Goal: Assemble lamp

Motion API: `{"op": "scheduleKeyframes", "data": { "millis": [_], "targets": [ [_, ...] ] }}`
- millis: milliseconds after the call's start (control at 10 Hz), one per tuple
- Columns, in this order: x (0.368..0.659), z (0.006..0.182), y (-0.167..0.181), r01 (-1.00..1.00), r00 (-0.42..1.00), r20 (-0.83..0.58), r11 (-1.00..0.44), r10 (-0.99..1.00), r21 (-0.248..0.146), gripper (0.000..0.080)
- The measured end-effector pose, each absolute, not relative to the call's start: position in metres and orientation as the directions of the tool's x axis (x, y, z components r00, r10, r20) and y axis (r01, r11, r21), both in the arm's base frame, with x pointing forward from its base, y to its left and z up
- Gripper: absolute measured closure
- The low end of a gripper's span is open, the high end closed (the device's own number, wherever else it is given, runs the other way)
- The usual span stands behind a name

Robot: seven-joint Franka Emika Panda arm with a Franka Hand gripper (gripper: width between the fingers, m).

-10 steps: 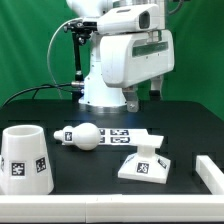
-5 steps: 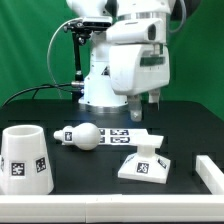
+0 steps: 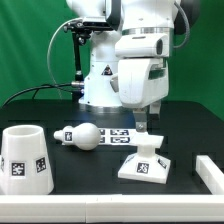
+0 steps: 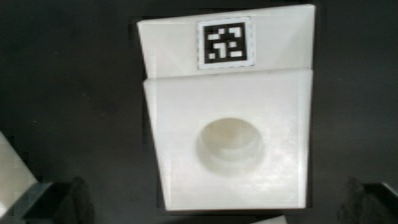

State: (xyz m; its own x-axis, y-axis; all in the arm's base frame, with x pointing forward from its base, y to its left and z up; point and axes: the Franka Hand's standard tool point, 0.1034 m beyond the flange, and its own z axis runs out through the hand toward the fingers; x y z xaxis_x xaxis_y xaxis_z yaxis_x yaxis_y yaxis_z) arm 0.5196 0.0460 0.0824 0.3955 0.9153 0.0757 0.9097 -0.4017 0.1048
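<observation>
The arm [image 3: 135,55] stood tall at the back of the bench [image 3: 185,125], its last link turned straight down so the hand [image 3: 146,124] hung nose-first over the base [image 3: 146,165]. The hand was spread wide and held nothing. In the wrist view its two dark fingertips [image 4: 45,205] sat at the far edges of the picture, well outside the width of the base [image 4: 222,110] below. From the exterior view the tips looked just above the socket [image 3: 148,150] and clear of it.

The base lay flat on the bench, in the foreground toward the exterior view's right, its raised socket facing straight up at the hand. The wrist view looked down into the round socket hole [image 4: 228,140], with a square tag [image 4: 224,42] on the flat part beyond it.

The bulb [image 3: 82,135] lay on its side near the middle. Its long axis ran across the bench, with the round head toward the exterior view's right and the narrow end toward the left. Just beside its head lay the marker board [image 3: 125,134]. The shade [image 3: 24,158] stood upright at the exterior view's left, mouth open to the ceiling.
</observation>
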Motion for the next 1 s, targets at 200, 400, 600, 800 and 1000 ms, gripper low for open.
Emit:
{"op": "scheduleKeyframes", "data": {
  "millis": [200,400,600,800,1000],
  "targets": [
    [0.513,0.067,0.043,0.910,0.402,0.066,-0.407,0.913,0.079,0.0100],
    [0.512,0.056,0.041,0.909,0.407,0.067,-0.411,0.911,0.072,0.0100],
    [0.513,0.053,0.044,0.902,0.421,0.074,-0.426,0.904,0.074,0.0109],
    [0.513,0.053,0.044,0.901,0.422,0.074,-0.427,0.904,0.074,0.0269],
    [0.513,0.053,0.044,0.901,0.422,0.074,-0.427,0.904,0.074,0.0271]
  ]
}}
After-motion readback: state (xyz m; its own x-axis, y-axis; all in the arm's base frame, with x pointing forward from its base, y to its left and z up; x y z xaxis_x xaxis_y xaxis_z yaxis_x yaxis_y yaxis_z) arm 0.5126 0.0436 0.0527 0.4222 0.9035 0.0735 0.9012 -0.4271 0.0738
